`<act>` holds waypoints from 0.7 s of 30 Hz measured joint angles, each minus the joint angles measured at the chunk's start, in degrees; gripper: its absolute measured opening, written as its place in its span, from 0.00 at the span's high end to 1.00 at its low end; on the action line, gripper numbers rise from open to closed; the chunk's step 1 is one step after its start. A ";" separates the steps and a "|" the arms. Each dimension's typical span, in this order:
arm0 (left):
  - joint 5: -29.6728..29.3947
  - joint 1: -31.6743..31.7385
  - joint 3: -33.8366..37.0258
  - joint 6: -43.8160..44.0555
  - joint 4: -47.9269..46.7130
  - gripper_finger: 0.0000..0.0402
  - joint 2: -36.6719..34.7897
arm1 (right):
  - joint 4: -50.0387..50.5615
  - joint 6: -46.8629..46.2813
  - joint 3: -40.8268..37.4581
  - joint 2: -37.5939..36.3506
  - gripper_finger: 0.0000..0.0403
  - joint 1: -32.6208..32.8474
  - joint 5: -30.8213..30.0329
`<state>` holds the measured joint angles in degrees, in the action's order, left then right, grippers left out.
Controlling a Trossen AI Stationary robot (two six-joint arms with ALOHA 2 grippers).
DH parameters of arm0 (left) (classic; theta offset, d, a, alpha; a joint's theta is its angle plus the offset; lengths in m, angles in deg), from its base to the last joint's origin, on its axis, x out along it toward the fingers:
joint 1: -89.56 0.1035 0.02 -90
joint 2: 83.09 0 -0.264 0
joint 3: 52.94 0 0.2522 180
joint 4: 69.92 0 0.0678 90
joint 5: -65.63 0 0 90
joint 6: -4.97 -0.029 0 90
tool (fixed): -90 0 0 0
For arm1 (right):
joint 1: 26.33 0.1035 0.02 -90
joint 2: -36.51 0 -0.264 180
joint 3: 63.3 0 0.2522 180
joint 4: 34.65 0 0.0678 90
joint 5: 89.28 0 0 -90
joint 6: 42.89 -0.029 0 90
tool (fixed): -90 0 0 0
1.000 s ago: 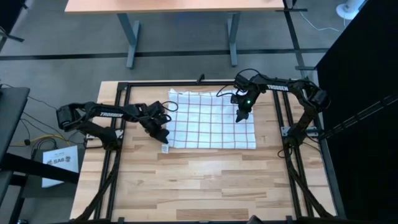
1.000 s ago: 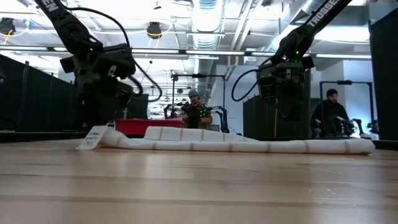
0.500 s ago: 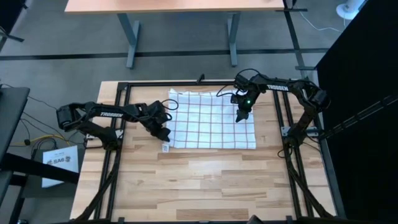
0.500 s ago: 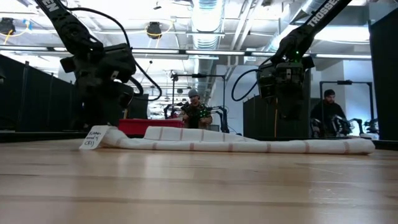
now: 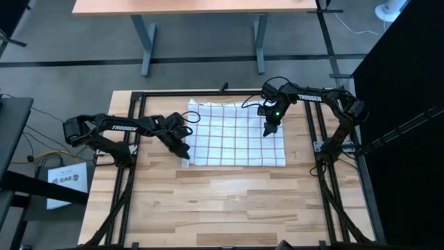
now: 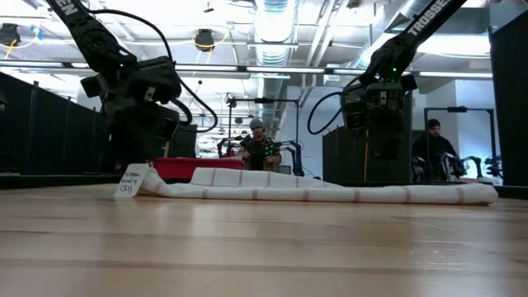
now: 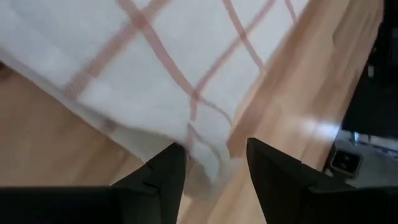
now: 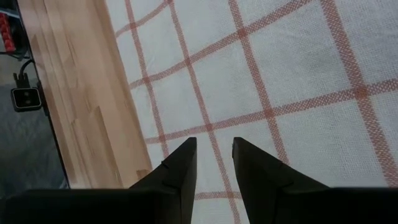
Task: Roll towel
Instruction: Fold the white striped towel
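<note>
The towel [image 5: 239, 133], white with a reddish-brown grid, lies spread flat on the far half of the wooden table. A small white label [image 6: 128, 181] sticks up at its near left corner. My left gripper [image 5: 183, 153] is low at that corner, open, and the corner's tip [image 7: 205, 163] lies between its two fingers. My right gripper [image 5: 268, 130] hangs over the towel's far right part [image 8: 280, 74] with a narrow gap between its fingers and nothing in it. The low view shows it clear above the cloth. My left gripper has its fingers on either side of the towel's near left corner [image 7: 199, 149], slanting down from the table's left side. The cloth's edge runs close to one finger [image 7: 168, 171]. I cannot tell whether either finger touches it.
A black metal frame [image 5: 132, 173] runs along the table's left, right and far sides. The near half of the table [image 5: 229, 208] is bare wood. Beyond the far edge stand a red box [image 6: 202, 167] and people in the room behind.
My left gripper has eased toward the towel's near left corner. The corner's label has shifted a little toward the table's right and stands more upright. The rest of the towel lies as before.
</note>
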<state>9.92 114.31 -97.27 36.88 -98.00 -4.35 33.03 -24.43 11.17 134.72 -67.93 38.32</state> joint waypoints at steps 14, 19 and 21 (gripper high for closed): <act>-4.02 -1.86 0.00 -1.92 1.10 0.80 0.00 | -12.31 -6.08 0.02 0.00 0.77 1.56 -9.10; -4.99 -2.40 0.00 -2.38 1.23 0.97 0.00 | -16.27 -7.88 0.02 0.00 0.77 1.99 -14.15; -5.07 -2.48 0.00 -2.80 1.06 0.99 0.00 | -17.47 -8.02 0.02 0.00 0.77 2.17 -17.74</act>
<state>4.84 111.83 -97.27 34.08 -96.94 -4.35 15.57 -32.45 11.19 134.72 -65.76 20.58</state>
